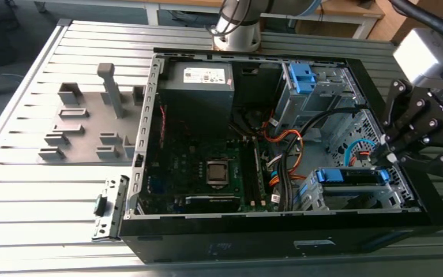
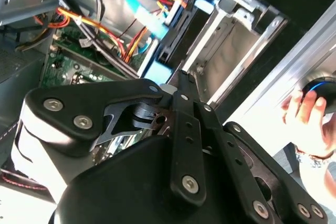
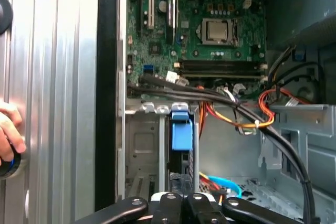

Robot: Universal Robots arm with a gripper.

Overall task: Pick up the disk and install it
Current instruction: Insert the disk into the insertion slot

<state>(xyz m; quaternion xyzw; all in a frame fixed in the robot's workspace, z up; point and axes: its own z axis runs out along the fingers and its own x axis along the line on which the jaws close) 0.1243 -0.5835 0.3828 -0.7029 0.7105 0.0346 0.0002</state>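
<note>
Slatted surface (image 1: 21,173) carries open case (image 1: 244,242). Disk (image 1: 348,176) stands on edge in drive bay. Tool (image 1: 385,154) narrow at disk's end; grasp not discernible.

Cable bundle (image 3: 220,98) close beside disk (image 3: 180,129)

- The computer case (image 1: 283,245) is black.
- The circuit board (image 1: 198,164) inside it is dark green, speckled with black and silver parts.
- The disk (image 1: 348,176) shows a bright blue frame.
- The gripper (image 1: 389,157) is black with silver screw heads.
- The cables (image 1: 287,138) are orange, yellow, red and black; one flat cable (image 2: 140,6) is light blue.
- The table (image 1: 29,190) is silver-grey with long parallel grooves.
- The power box (image 1: 198,95) is grey with a white sticker.
- The clip (image 1: 302,78) is blue.
</note>
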